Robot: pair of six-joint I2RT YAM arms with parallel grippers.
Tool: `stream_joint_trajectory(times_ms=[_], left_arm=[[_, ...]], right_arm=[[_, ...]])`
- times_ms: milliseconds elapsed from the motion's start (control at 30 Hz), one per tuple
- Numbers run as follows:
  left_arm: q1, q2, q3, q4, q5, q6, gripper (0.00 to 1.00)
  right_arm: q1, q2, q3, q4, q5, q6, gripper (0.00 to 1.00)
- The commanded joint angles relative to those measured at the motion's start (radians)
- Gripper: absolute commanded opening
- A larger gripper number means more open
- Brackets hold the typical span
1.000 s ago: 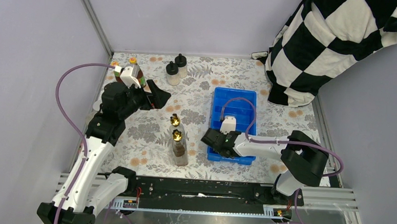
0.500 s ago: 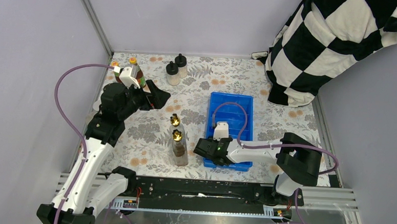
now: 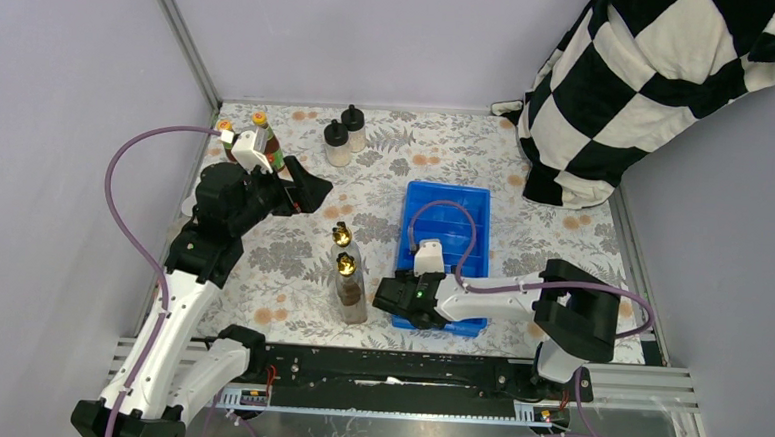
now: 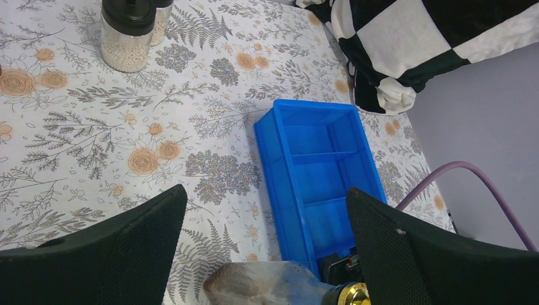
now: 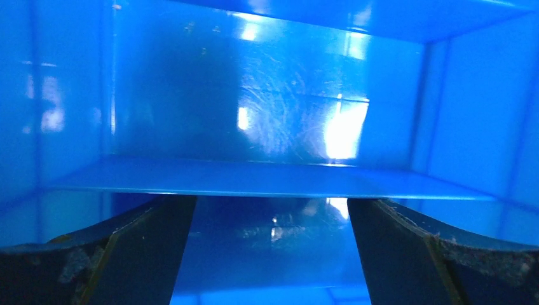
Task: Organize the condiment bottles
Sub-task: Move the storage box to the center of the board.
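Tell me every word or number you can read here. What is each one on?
Nothing here can be read.
sauce bottles: coloured labels, too small and blurred to read.
pale bottles: no label shows.
tray: plain blue, no writing shows.

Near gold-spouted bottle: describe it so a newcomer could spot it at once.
On the floral table, just left of the blue tray, stand two tall clear gold-spouted bottles. It is the near bottle, closer to the arm bases than its twin.
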Motion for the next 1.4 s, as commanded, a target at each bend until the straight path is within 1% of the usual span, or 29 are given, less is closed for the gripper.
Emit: stream_joint_trajectory(times_ms=[0,267,467,567,633,667,800,867,933,1033,1200,1367], left_arm=[[0.003,-0.009,0.006,-0.015,-0.012,0.000,0.99],[0.001,0.003,0.020,-0.016,-0.009,0.002,0.99],[-0.002,0.011,0.018,-0.015,-0.013,0.000,0.99],[-0.004,0.013,0.018,-0.014,-0.016,0.000,0.99],[-0.005,0.016,0.019,-0.014,-0.016,0.002,0.99],[-0.005,0.018,0.022,-0.014,-0.016,0.003,0.99],[-0.007,0.021,0.028,-0.018,-0.019,0.010,0.99],[-0.007,0.027,0.033,-0.024,-0.019,0.014,0.99],[-0.007,0.030,0.035,-0.025,-0.022,0.017,0.99],[-0.007,0.035,0.036,-0.024,-0.023,0.020,0.99],[-0.007,0.040,0.031,-0.022,-0.029,0.025,0.99],[-0.007,0.046,0.017,-0.013,-0.030,0.023,0.99]], right_arm=[[0.015,0.040,0.043,-0.165,0.065,0.016,0.97],[0.015,-0.095,0.100,-0.222,0.113,-0.027,0.97],[0.015,-0.276,0.138,-0.249,0.132,-0.090,0.97],[0.004,-0.340,0.157,-0.257,0.190,-0.128,0.95],[-0.062,-0.367,0.156,-0.246,0.188,-0.164,0.88],[-0.137,-0.377,0.146,-0.228,0.172,-0.195,0.85],[-0.352,-0.433,0.071,-0.076,0.099,-0.355,0.75],[-0.437,-0.452,0.041,-0.003,0.051,-0.424,0.72],[-0.498,-0.449,0.025,0.044,0.016,-0.462,0.72],[-0.553,-0.415,0.016,0.082,-0.036,-0.493,0.72],[-0.563,-0.370,-0.023,0.145,-0.100,-0.508,0.71],[-0.571,-0.345,-0.080,0.188,-0.133,-0.501,0.67]])
